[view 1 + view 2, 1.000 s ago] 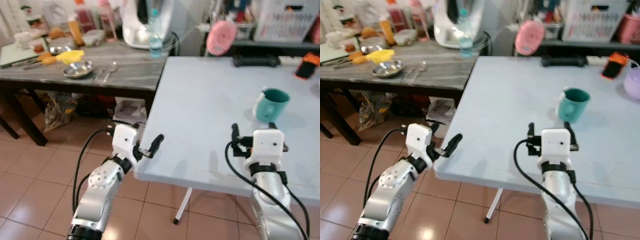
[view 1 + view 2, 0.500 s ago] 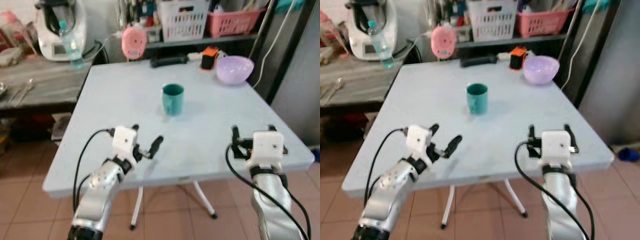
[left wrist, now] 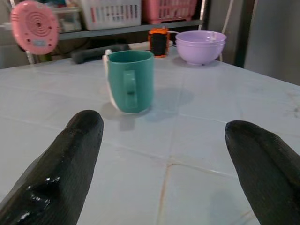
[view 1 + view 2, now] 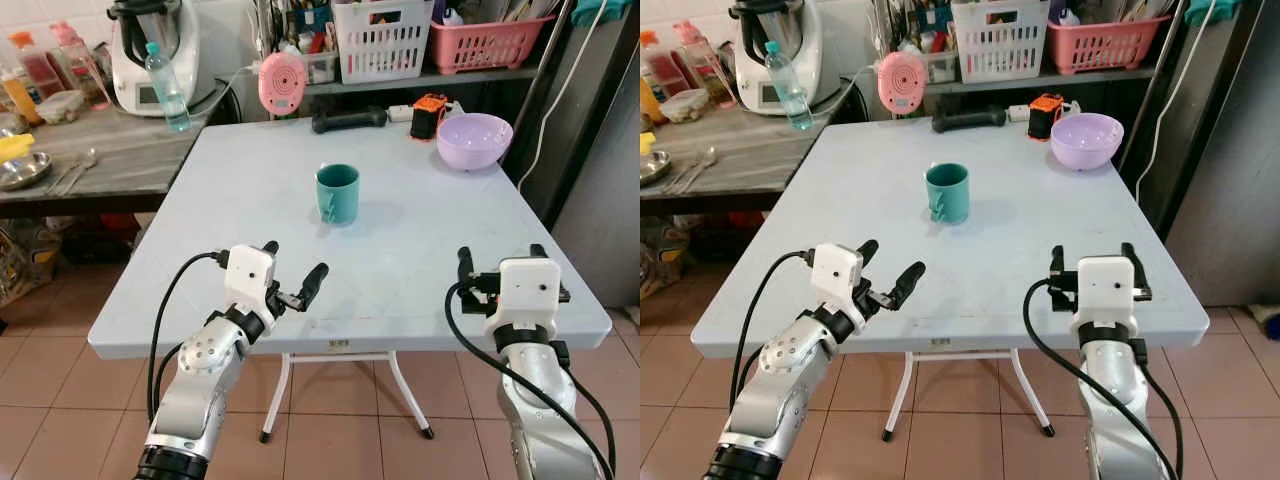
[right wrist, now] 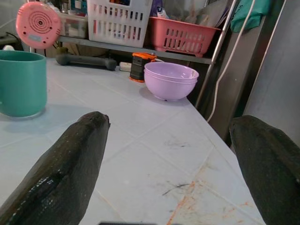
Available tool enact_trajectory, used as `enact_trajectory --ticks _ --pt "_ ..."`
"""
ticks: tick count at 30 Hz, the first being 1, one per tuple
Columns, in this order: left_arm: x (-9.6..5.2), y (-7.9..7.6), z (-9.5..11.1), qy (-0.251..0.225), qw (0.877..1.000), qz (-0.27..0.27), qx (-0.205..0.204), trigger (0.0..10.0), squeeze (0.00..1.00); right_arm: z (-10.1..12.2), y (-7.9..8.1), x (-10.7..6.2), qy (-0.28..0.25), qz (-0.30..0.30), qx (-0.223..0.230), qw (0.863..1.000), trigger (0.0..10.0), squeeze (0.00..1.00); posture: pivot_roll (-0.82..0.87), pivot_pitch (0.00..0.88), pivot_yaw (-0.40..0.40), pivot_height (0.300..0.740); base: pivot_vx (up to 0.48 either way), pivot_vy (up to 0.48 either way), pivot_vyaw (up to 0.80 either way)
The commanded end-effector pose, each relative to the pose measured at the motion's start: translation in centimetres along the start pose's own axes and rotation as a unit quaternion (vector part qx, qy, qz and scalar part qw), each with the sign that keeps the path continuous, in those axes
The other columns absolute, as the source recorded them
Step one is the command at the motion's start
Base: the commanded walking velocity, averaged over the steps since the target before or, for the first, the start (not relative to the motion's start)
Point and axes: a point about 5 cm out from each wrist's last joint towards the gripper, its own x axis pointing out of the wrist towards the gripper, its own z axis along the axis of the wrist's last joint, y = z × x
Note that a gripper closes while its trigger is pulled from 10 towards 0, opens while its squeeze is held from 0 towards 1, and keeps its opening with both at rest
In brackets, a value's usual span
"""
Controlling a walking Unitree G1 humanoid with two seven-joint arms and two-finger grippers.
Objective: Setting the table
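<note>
Teal ceramic mug (image 4: pixel 338 193) stands upright near the middle of the pale blue counter (image 4: pixel 240 200), handle facing the robot. Judged rigid, moderately heavy, glazed and slippery, breakable if dropped; grip across the body below the rim, or pinch the handle. Lilac bowl (image 4: pixel 474 139) sits near the far right corner, probably light plastic; take it by the rim. Left gripper (image 4: pixel 292 283) and right gripper (image 4: pixel 498 265) hover over the near edge, fingers spread apart, both empty. An orange device (image 4: pixel 430 115), a black handle-shaped object (image 4: pixel 348 120) and a pink round fan (image 4: pixel 282 83) line the far edge. Nothing stands between either gripper and the mug.
</note>
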Motion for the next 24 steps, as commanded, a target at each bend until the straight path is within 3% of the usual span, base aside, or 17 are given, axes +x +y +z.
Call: enact_trajectory --ticks 1,8,24 --pt "0.0 0.5 0.4 -0.002 1.0 0.008 0.008 10.0 0.0 0.6 0.7 0.2 -0.014 0.016 0.009 1.0 10.0 0.0 -0.09 0.0 0.095 0.74 0.0 0.0 0.0" --pt "-0.2 1.0 0.3 0.001 1.0 0.016 0.005 10.0 0.0 1.2 2.1 0.3 -0.026 0.054 0.017 0.998 10.0 0.0 -0.08 0.0 0.094 0.74 0.0 0.107 0.0" --pt "-0.2 0.8 0.3 0.005 1.0 0.008 0.004 10.0 0.0 0.8 2.0 0.2 -0.02 0.049 0.017 0.998 10.0 0.0 -0.09 0.0 0.097 0.74 0.0 0.451 0.0"
